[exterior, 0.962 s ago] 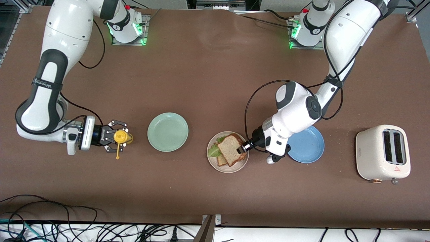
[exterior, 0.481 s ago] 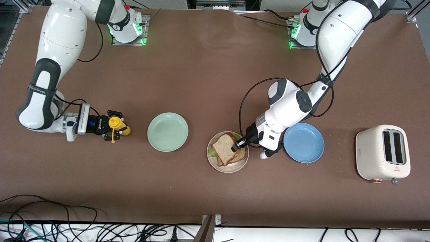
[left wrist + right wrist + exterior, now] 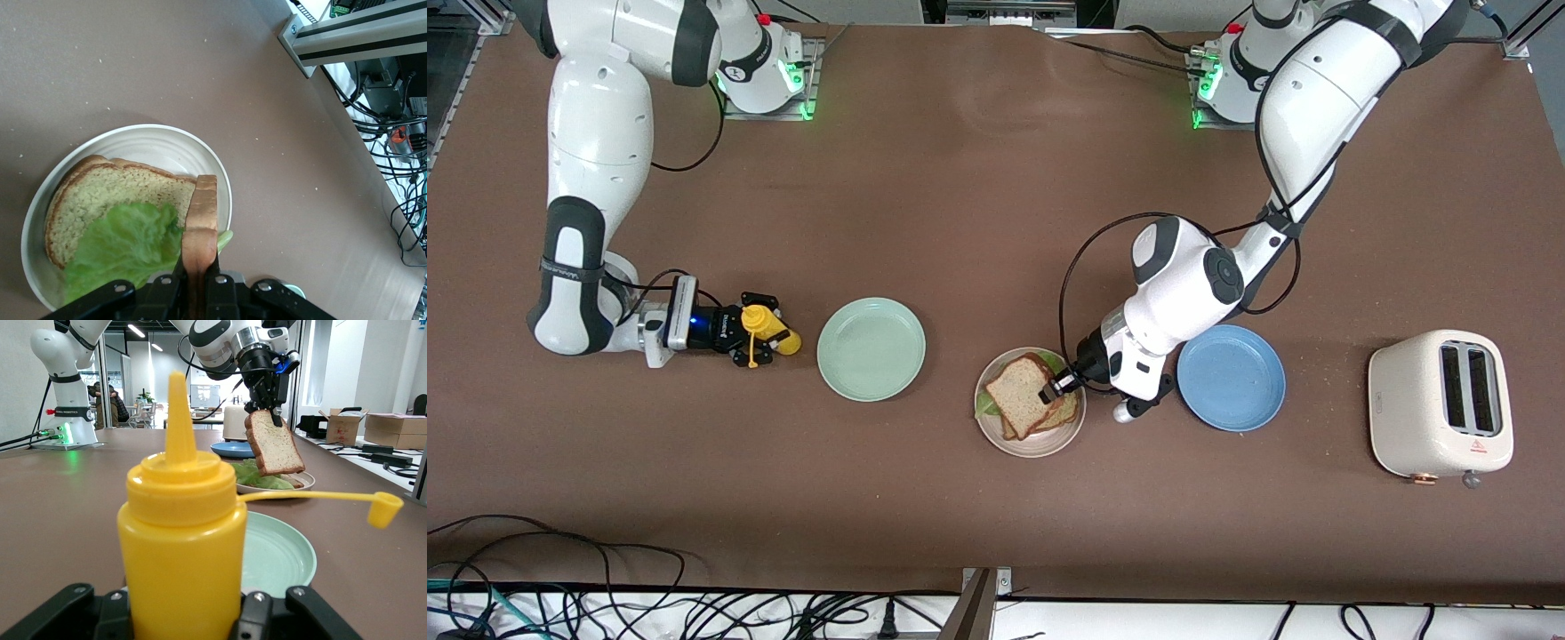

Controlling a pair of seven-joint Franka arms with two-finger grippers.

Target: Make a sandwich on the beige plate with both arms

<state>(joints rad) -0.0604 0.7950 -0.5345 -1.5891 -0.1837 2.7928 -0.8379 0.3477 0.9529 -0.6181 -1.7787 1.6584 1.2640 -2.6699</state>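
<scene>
Robotics lab, aluminium framing [image 3: 360, 33], cable tangle [image 3: 605, 604], cardboard boxes [image 3: 393, 427]

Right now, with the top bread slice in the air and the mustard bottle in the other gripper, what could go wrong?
1. The left gripper pinches the top bread slice only at its crust edge, so it hangs tilted over the beige plate; released like this, it may land askew or drag the lettuce off the lower bread slice.
2. The right gripper holds the yellow mustard bottle with its cap open beside the mint-green plate; tilting could spill mustard.
</scene>
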